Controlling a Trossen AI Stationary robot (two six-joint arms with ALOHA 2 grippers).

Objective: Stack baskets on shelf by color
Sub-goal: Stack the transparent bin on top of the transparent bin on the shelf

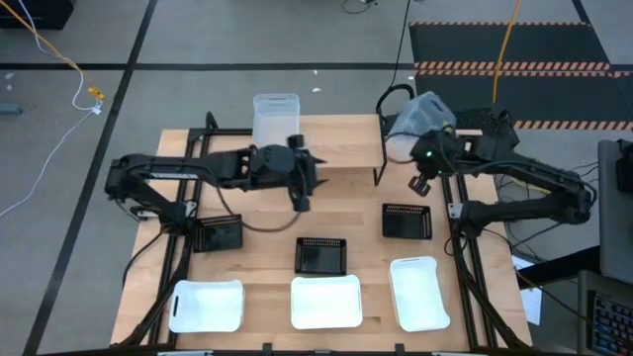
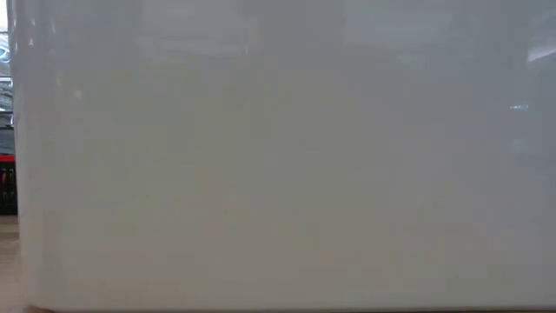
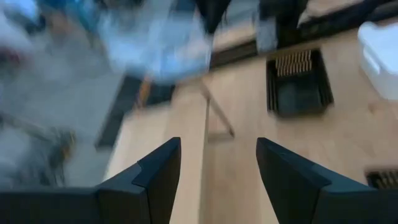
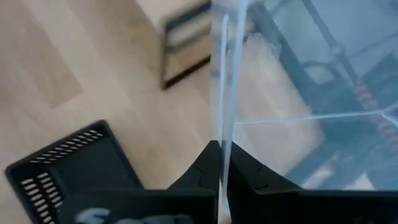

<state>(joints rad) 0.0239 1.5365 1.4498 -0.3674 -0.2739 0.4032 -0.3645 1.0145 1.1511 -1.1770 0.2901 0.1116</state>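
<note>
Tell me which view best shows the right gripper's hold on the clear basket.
Right wrist view: the right gripper is shut on the clear basket wall. The high view shows the basket lifted; the left wrist view only a blur; the low view nothing.

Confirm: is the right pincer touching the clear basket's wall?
Touching. The right wrist view shows the right pincer shut on the clear basket, its thin wall pinched between both fingers.
</note>
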